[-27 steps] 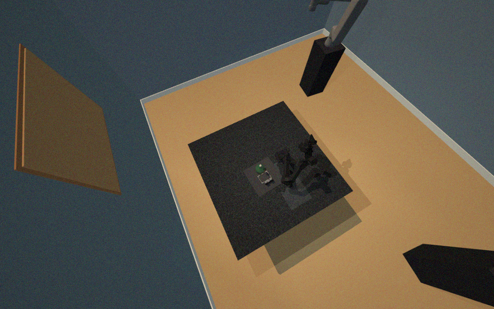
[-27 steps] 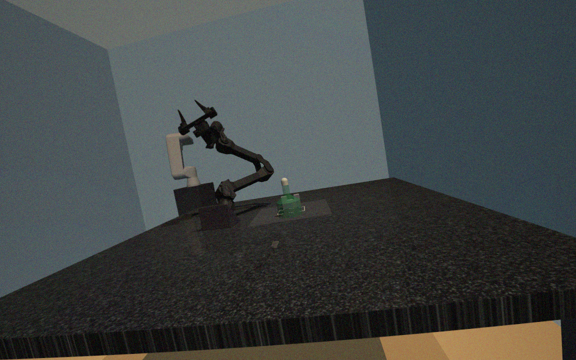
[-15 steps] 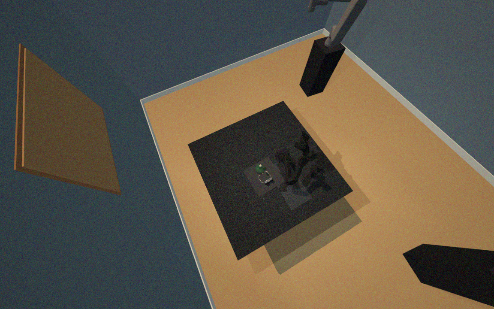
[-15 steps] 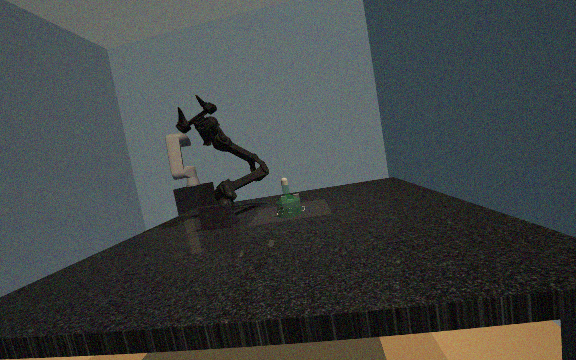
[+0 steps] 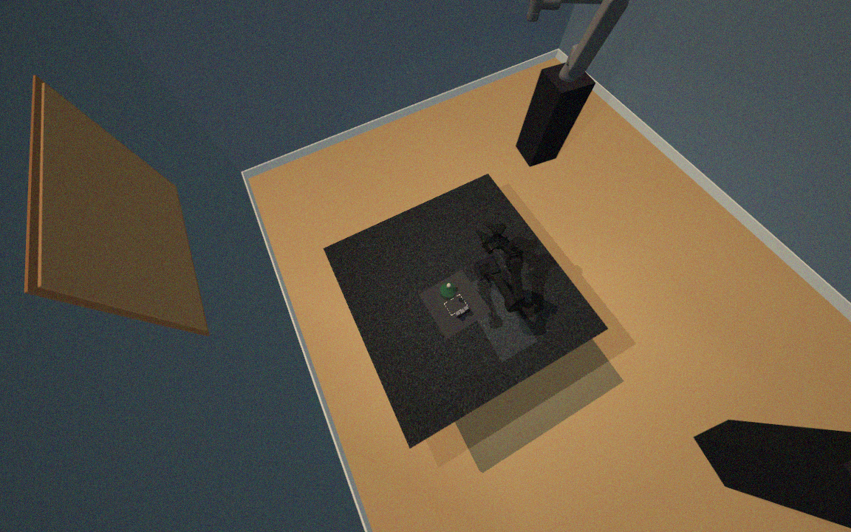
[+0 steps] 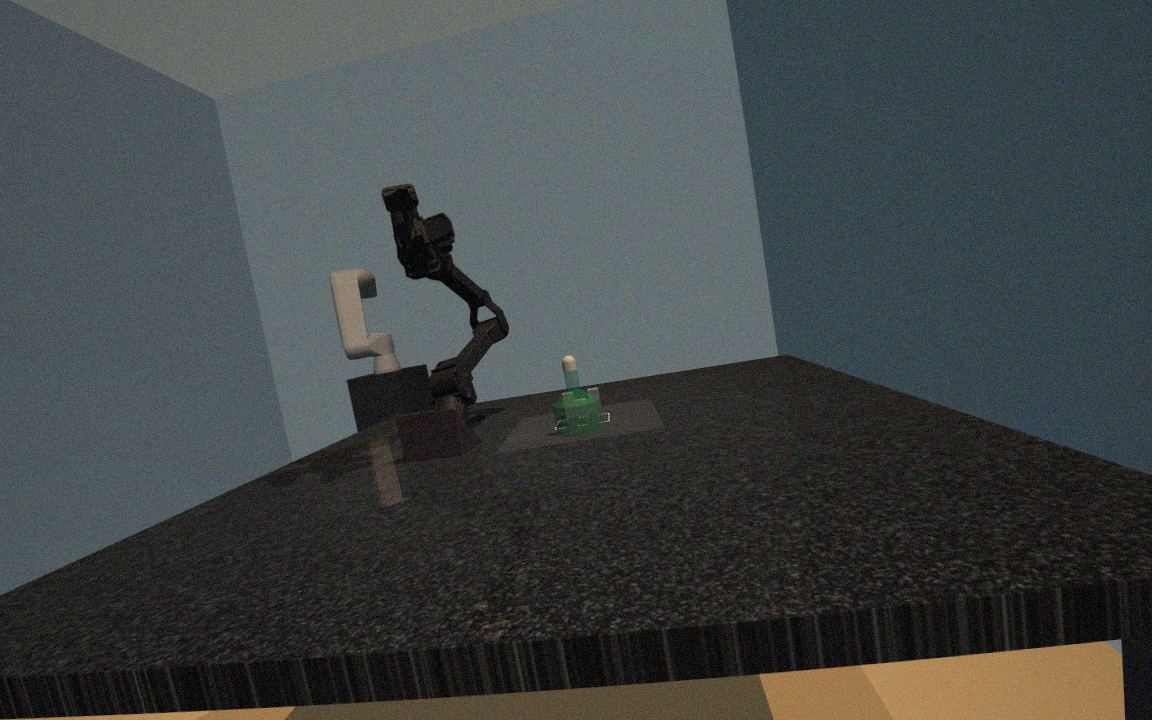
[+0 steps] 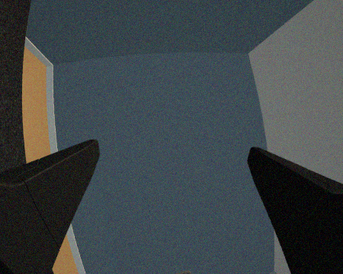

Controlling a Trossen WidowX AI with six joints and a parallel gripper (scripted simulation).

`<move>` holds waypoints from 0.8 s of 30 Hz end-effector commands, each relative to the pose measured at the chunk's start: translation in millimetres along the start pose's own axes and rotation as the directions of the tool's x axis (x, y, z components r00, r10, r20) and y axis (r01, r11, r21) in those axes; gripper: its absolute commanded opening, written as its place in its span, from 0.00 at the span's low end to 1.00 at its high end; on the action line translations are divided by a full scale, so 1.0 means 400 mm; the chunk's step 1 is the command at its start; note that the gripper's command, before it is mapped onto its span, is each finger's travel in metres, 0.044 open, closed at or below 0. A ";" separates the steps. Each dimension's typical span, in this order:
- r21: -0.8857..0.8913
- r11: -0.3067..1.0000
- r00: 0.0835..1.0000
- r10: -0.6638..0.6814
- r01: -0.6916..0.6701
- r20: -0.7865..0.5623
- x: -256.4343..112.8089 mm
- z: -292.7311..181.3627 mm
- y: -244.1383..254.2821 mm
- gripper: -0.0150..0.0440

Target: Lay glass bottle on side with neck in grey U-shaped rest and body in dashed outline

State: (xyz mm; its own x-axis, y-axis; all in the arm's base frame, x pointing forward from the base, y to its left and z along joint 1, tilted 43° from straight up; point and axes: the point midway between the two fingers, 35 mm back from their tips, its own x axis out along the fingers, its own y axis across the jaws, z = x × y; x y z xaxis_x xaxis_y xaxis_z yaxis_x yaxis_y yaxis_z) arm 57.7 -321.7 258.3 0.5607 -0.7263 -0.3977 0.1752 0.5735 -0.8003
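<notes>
My arm (image 5: 511, 284) (image 6: 486, 331) bends at the elbow and rises high above the table (image 5: 382, 264) (image 6: 652, 537); my fingers stand wide apart, holding nothing.

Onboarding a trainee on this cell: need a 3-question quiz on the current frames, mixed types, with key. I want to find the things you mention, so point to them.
1. True or false: the green glass bottle (image 5: 448, 291) (image 6: 578, 413) lies on its side.
2. Multiple choice: what is between the fingers of the tool (image 7: 173, 150)? A) the bottle B) nothing C) the grey rest
3. Fill in: in the top view, the outline (image 5: 446, 310) beside the bottle is drawn with a ____ line.

Key: 1. False, it stands upright. 2. B. 3. Dashed.
</notes>
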 end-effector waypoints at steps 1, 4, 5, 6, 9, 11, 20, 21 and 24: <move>0.444 0.834 0.945 0.291 -0.327 0.150 0.099 0.096 0.139 1.00; 0.597 0.668 0.889 0.411 -0.445 0.203 0.125 0.139 0.205 1.00; 0.641 0.602 0.866 0.450 -0.475 0.219 0.132 0.154 0.227 1.00; 0.683 0.534 0.841 0.488 -0.499 0.234 0.137 0.168 0.249 1.00; 0.785 0.315 0.755 0.595 -0.533 0.274 0.147 0.212 0.315 1.00; 0.837 0.175 0.693 0.660 -0.518 0.291 0.149 0.239 0.359 1.00; 0.942 -0.305 0.340 0.879 -0.138 0.334 0.111 0.359 0.542 1.00; 0.942 -0.327 0.296 0.895 -0.070 0.333 0.103 0.371 0.561 1.00; 0.927 -0.346 0.164 0.932 0.144 0.323 0.076 0.407 0.615 1.00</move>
State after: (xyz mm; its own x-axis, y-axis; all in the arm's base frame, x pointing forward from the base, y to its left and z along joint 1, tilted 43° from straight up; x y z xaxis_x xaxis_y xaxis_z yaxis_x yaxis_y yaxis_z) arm 222.2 -200.8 137.2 0.6671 0.2513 -0.7013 0.5479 0.4724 0.6904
